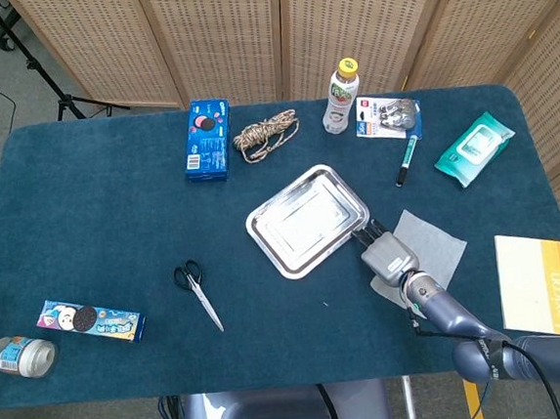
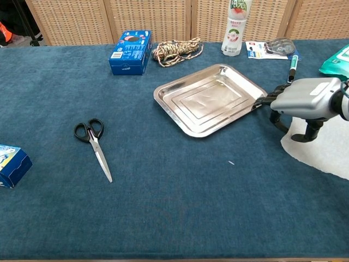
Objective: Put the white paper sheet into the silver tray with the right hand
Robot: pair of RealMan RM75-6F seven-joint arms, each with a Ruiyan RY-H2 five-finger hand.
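The silver tray (image 1: pixel 263 240) (image 2: pixel 169 112) lies empty mid-table, its right side looking slightly raised. My right hand (image 1: pixel 389 257) (image 2: pixel 305 98) hovers low just right of it, dark fingers (image 2: pixel 260 102) stretched out and touching the tray's right corner, thumb hanging down, nothing held. The white paper sheet (image 1: pixel 432 240) (image 2: pixel 327 153) lies flat on the blue cloth right of the hand, partly under it. My left hand appears in neither view.
Scissors (image 1: pixel 197 293) (image 2: pixel 94 143) lie left of the tray. Behind it are a blue cookie box (image 1: pixel 206 139), a rope coil (image 1: pixel 266 134), a bottle (image 1: pixel 341 96) and a pen (image 1: pixel 407 159). A wipes pack (image 1: pixel 473 147) and a notebook (image 1: pixel 534 283) sit at the right.
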